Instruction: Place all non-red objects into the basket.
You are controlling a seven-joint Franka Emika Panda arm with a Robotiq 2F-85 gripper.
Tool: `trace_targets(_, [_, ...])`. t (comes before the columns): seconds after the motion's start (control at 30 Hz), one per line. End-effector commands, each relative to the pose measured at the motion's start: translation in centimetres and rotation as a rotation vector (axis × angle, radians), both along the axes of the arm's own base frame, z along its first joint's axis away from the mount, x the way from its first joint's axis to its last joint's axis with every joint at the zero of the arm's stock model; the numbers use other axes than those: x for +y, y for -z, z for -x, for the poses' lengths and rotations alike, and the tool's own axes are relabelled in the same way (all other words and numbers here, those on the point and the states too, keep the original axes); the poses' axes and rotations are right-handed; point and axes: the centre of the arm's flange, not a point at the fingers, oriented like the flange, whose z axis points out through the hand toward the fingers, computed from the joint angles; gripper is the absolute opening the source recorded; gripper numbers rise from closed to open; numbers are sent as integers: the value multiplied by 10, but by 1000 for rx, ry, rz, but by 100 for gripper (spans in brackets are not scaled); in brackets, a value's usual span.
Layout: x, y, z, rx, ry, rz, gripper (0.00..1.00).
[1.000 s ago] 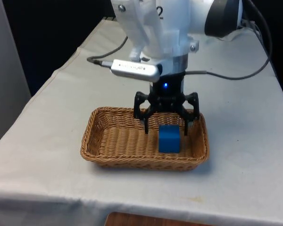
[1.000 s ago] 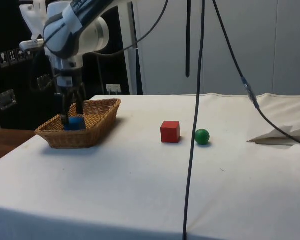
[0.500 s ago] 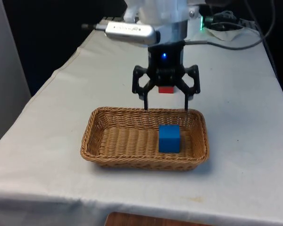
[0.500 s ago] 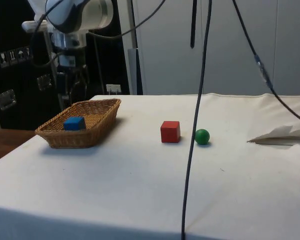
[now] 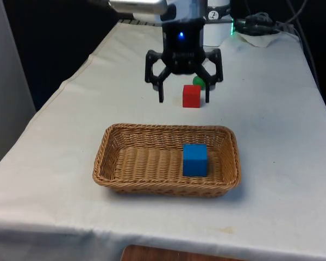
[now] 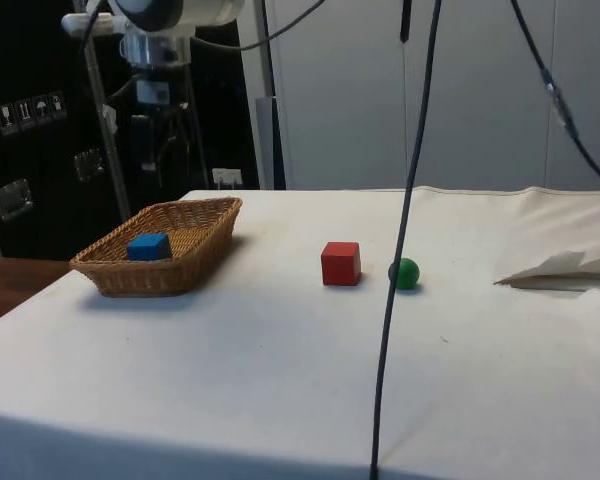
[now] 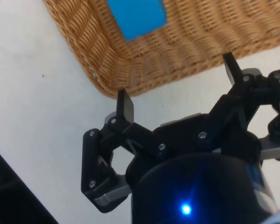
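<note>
I have the gripper (image 5: 184, 100) hanging released and empty above the basket. The blue block (image 5: 195, 160) sits inside the basket. The red block (image 5: 191, 95) and green ball (image 5: 199, 81) lie mid-table, just beside each other.

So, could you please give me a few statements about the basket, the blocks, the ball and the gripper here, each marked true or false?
1. The blue cube lies inside the woven wicker basket. True.
2. The small green ball is in the basket. False: it sits on the white cloth beside the red cube.
3. The black two-finger gripper is open and holds nothing. True.
4. The red cube is gripped between the fingers. False: it rests on the cloth, apart from the basket.
5. The gripper hangs above the basket, clear of it. True.
</note>
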Motion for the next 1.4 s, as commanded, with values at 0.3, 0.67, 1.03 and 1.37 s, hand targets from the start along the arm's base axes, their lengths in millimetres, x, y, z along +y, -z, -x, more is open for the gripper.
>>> trace_targets(0.3, [-11,-23,26,-5,-13,4,100])
trace_targets(0.67, [-12,-36,55,12,-32,-14,100])
trace_targets(1.03, [-13,-46,83,27,-43,-27,100])
trace_targets(1.37, [-14,-51,102,41,-74,-20,100])
